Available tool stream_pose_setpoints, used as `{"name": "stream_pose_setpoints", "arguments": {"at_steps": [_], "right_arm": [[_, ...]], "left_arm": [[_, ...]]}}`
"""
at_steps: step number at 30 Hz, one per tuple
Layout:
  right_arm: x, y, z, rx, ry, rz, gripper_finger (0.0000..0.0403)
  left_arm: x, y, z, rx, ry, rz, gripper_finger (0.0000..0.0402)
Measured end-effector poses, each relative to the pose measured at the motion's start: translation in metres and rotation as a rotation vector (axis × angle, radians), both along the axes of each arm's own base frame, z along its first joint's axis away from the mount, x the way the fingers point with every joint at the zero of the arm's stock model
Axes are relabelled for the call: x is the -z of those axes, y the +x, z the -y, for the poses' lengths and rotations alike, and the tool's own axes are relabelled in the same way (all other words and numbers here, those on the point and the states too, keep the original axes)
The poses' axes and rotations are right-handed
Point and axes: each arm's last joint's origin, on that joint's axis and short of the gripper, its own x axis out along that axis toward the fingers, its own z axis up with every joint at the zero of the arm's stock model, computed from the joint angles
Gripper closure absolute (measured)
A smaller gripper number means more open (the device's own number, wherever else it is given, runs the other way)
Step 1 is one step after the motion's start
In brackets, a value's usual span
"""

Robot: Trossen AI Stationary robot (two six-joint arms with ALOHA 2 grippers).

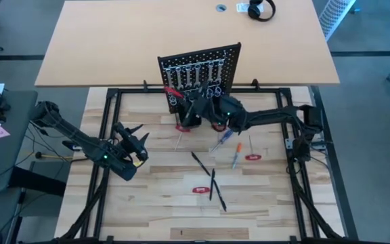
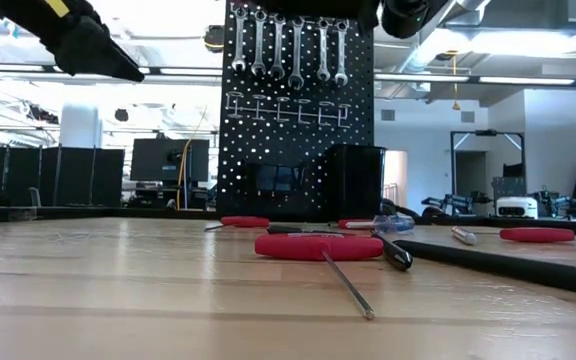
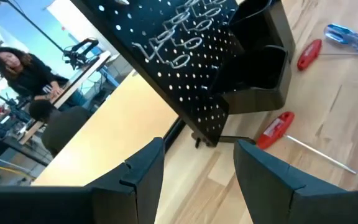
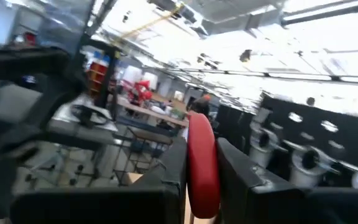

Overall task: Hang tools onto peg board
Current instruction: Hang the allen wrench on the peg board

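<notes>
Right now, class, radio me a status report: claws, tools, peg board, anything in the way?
Right claw shut on red-handled tool, up at peg board. Left claw open, empty, waiting left of board. Six wrenches hung; other tools on table. Nothing blocking visible.

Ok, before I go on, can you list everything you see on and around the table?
peg board: one, black, upright at far side of table
wrenches: six, silver, hanging along board's top
holders: two, black, at board's foot
red-handled tools: four, lying on table, two by board's foot
held red tool: one, in right pincer
screwdrivers: one blue, one orange, mid-table
black sticks: about three, mid-table
headphones: one, black, on tan table
people: at least two, in room behind
left pincer: open, empty, left of board
right pincer: shut on red tool, at board
</notes>
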Motion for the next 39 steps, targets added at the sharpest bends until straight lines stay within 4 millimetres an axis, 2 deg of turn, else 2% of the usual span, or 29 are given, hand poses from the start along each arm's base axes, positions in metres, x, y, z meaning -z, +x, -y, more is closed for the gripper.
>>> {"name": "stream_pose_setpoints", "arguments": {"at_steps": [5,10,17,24,28,33,39], "right_arm": [[0.007,-0.004,0.014,0.021,0.043,-0.003,0.0339],[0.022,-0.01,0.019,0.019,0.076,0.007,0.0339],[0.022,-0.012,0.02,-0.028,0.11,0.052,0.0339],[0.047,0.002,0.022,-0.044,0.12,0.004,0.0339],[0.055,0.009,0.023,-0.039,0.11,0.003,0.0339],[0.049,0.013,0.025,-0.033,0.109,-0.01,0.0339],[0.053,0.02,0.033,-0.006,0.124,-0.171,0.0339]], "left_arm": [[0.001,0.0,0.0,-0.001,0.002,0.0,0.0219],[0.0,0.0,0.0,-0.002,0.003,0.004,0.0219],[0.0,0.0,0.0,-0.004,0.02,0.003,0.0219],[0.0,0.0,0.0,-0.006,0.023,0.007,0.0219],[0.0,0.0,0.0,-0.006,0.023,0.006,0.0219],[0.0,0.0,0.0,-0.006,0.023,0.006,0.0219],[0.0,0.001,0.0,-0.006,0.022,0.008,0.0219]]}}
